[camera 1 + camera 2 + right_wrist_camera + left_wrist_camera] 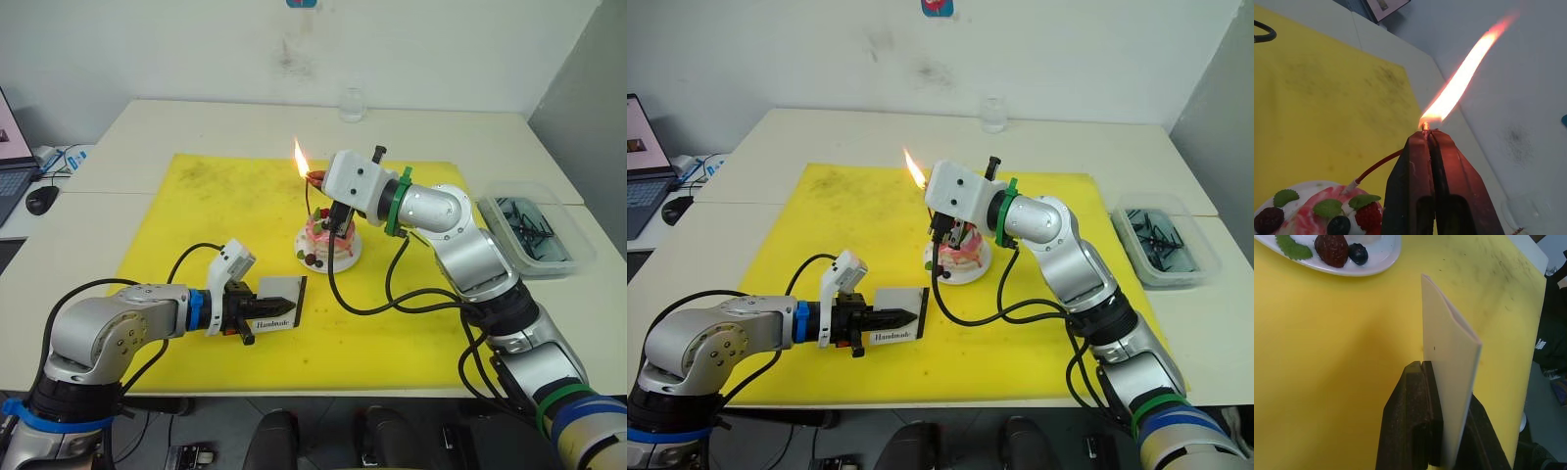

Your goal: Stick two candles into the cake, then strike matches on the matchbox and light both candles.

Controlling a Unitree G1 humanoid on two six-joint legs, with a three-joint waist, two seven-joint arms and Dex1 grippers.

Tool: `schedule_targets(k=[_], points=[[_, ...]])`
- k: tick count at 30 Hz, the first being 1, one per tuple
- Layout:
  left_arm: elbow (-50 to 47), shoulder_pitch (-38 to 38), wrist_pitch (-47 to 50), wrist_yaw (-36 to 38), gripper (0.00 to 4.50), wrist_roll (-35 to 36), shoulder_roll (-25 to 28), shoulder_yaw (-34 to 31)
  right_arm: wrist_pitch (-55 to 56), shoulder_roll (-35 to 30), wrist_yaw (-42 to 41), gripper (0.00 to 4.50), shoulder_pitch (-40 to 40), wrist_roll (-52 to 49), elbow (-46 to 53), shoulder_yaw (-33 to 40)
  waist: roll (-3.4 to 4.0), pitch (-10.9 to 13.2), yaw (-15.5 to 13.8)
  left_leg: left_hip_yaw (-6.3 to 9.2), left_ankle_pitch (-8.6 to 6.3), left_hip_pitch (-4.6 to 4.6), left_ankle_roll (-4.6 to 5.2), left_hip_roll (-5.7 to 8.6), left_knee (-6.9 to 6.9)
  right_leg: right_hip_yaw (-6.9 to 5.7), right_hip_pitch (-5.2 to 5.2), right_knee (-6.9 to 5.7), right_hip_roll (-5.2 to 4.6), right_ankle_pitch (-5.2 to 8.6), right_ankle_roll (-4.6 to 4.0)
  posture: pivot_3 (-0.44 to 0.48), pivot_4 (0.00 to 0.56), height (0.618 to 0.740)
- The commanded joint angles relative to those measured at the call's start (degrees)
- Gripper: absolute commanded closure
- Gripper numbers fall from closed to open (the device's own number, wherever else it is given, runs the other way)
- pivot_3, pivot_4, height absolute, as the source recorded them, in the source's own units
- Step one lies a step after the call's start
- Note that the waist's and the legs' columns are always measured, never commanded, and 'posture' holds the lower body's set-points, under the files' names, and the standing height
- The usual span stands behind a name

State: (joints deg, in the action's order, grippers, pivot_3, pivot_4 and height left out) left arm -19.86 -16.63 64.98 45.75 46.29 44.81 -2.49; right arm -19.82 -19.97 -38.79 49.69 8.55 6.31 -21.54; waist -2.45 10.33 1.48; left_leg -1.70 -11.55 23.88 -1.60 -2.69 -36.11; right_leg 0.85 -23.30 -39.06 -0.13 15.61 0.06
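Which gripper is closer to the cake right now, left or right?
Right. The right gripper hangs just above the cake, pinching a burning match. The left gripper sits apart from it toward the mat's near edge, clamped on the matchbox.

Bright even light, soft shadows, flame glare

At frame centre the pink cake [328, 238] sits on its white plate, a burning match [312, 176] above it, the white matchbox [278, 303] lower left.
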Motion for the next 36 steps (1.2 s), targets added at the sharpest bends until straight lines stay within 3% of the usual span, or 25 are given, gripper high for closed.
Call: schedule_targets(k=[1, 36], points=[[-0.9, -1.1, -1.2, 0.4, 4.50, -0.1, -0.3, 0.1, 0.2, -0.3, 0.2, 4.49, 0.5, 0.5, 1.3, 1.5, 0.00, 0.0, 0.0, 0.00, 0.00, 0.00, 0.00, 0.00, 0.00, 0.00, 0.00, 0.00, 0.00, 0.00, 0.00, 0.000, 0.150, 0.740], [0.2, -2.2, -2.0, 1.5, 4.50, -1.1, -0.1, 1.4, -3.3, -1.1, -1.1, 4.49, 0.0, -0.7, 2.7, 1.9, 0.00, 0.0, 0.0, 0.00, 0.00, 0.00, 0.00, -0.01, 0.01, 0.00, 0.00, 0.02, 0.00, 0.02, 0.02, 0.000, 0.150, 0.740]])
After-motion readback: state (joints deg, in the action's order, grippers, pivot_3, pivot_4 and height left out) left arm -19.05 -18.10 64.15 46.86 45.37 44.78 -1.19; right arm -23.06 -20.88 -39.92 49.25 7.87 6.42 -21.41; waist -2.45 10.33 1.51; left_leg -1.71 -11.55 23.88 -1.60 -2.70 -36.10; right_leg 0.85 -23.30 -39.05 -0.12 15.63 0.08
